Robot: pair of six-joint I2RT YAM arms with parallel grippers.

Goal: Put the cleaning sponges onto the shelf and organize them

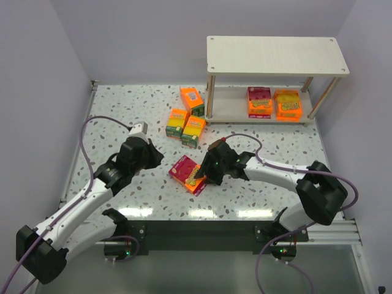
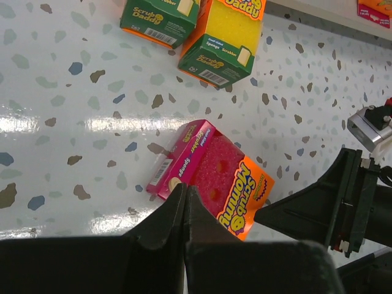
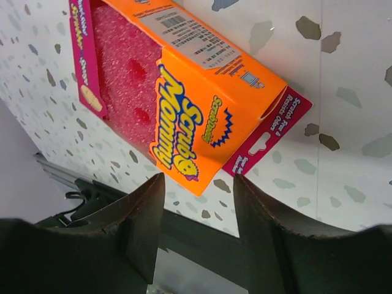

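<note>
A pink sponge pack point(image 1: 188, 174) in orange and magenta wrapping lies flat on the speckled table, between my two grippers. My right gripper point(image 1: 209, 174) is open, its jaws just over the pack's right end without holding it; the right wrist view shows the pack point(image 3: 184, 92) just ahead of the spread gripper point(image 3: 199, 180). My left gripper point(image 1: 159, 158) is shut and empty, left of the pack; its closed tips point(image 2: 185, 191) point at the pack point(image 2: 211, 174). Three yellow-and-green packs point(image 1: 192, 100) point(image 1: 177, 122) point(image 1: 193, 131) lie left of the shelf point(image 1: 275, 55). Two packs point(image 1: 259, 101) point(image 1: 287, 105) sit on its lower board.
The shelf stands at the back right on thin wooden legs point(image 1: 209, 98); its top board is bare. Walls close the table at the left, back and right. A dark rail point(image 1: 202, 229) runs along the near edge. Two green-ended packs point(image 2: 160, 18) point(image 2: 223, 46) show in the left wrist view.
</note>
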